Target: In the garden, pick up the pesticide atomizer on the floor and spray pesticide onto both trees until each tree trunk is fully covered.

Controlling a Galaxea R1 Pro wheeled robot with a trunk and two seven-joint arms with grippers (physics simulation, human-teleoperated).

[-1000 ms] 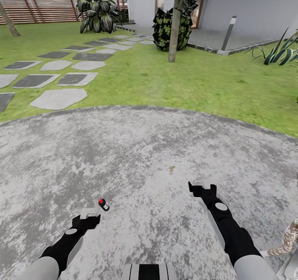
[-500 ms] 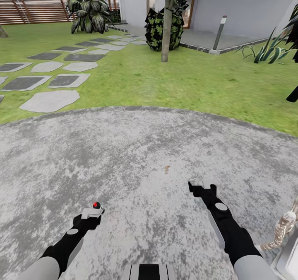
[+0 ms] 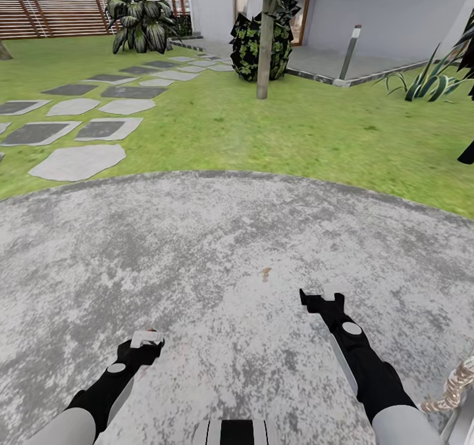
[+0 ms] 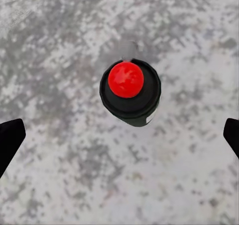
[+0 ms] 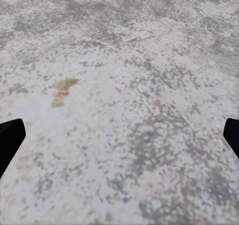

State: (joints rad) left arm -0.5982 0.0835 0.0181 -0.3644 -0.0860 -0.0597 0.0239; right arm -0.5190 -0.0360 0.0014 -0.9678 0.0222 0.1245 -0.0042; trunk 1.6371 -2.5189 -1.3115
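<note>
Below open jaws, labelled atomizer [image 4: 130,92]

The pesticide atomizer [image 4: 130,92], black with a red cap, apparently stands upright on grey paving directly beneath the wide-spread left gripper [image 4: 119,135].

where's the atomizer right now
The atomizer stands on the grey paved floor directly under the open left claw, red cap up between the fingertips in the left wrist view; in the head view it is almost hidden behind that claw.
</note>
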